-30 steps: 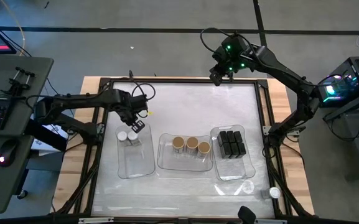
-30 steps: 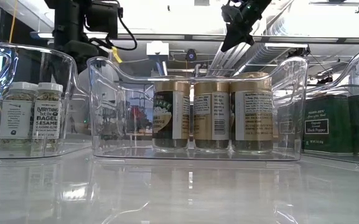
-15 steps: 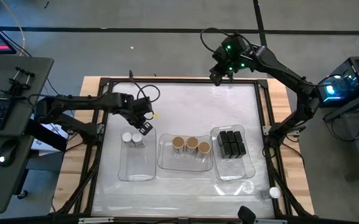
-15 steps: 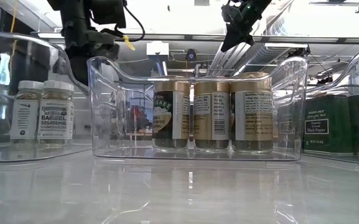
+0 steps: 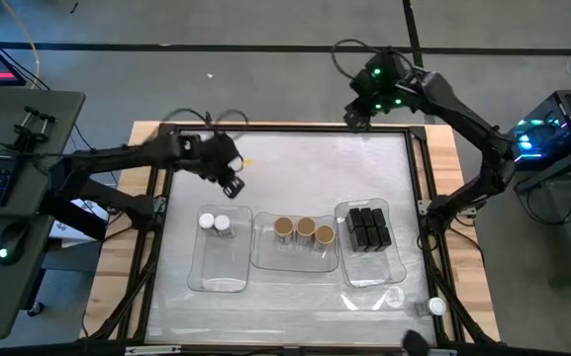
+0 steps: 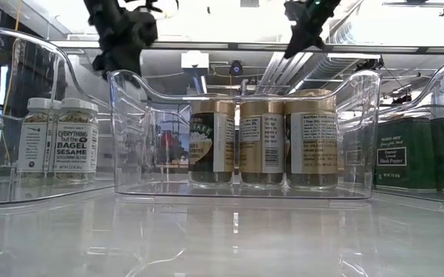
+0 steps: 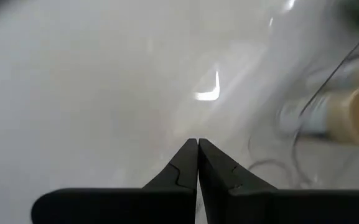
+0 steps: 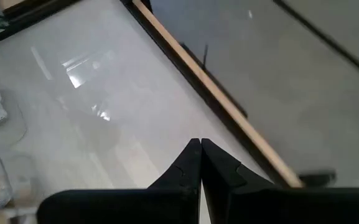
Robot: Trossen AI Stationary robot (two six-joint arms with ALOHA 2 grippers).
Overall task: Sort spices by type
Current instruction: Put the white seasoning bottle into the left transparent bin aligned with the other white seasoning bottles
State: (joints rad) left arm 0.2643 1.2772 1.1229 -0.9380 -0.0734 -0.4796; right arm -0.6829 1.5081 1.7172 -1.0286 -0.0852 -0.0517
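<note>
Two clear jars with white lids point(image 5: 215, 223) stand in the left clear tray point(image 5: 198, 275). Three round tan-topped containers point(image 5: 305, 230) stand in the middle tray point(image 5: 265, 259), and several black boxy ones point(image 5: 367, 227) in the right tray point(image 5: 389, 272). My left gripper point(image 5: 234, 185) hangs shut above the table, just beyond the left tray's far end; the left wrist view shows its fingers point(image 7: 198, 142) closed on nothing. My right gripper point(image 5: 356, 121) is shut and raised over the table's far edge, far from the trays.
In the low view the trays stand side by side, with the jars point(image 6: 58, 150) at the left and the tan-topped containers point(image 6: 264, 142) in the middle. A small white-capped thing point(image 5: 435, 308) lies at the near right corner. Bare tabletop point(image 5: 295, 168) lies between trays and far edge.
My left gripper has risen and drawn back from over the two white-lidded jars toward the table's far edge. The left tray and its two jars have shifted a little toward the right. My right gripper has moved slightly toward the right.
</note>
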